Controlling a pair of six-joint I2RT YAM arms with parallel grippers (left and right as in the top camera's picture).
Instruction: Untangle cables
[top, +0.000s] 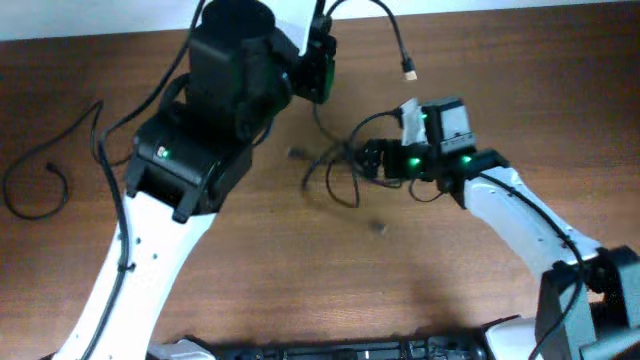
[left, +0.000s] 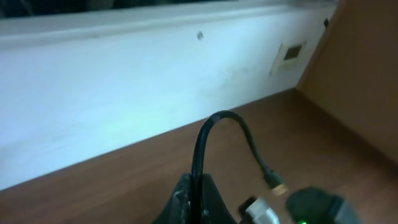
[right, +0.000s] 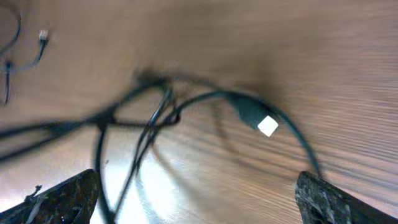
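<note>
One cable (left: 218, 114) sits pinched between left fingers (left: 181, 200); right fingers (right: 62, 198) spread wide over tangled cables (right: 165, 115).

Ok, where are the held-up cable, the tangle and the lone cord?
held-up cable (left: 273, 180), left wrist view, its plug end.
tangle (right: 163, 117), right wrist view, where cords cross.
lone cord (top: 50, 166), overhead view, its free end.

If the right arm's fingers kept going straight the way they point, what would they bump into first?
Most likely the tangle of cables. The right gripper is open, and the loops lie just ahead between its fingers, with a white-tipped plug among them. The blur makes depth hard to judge.
</note>
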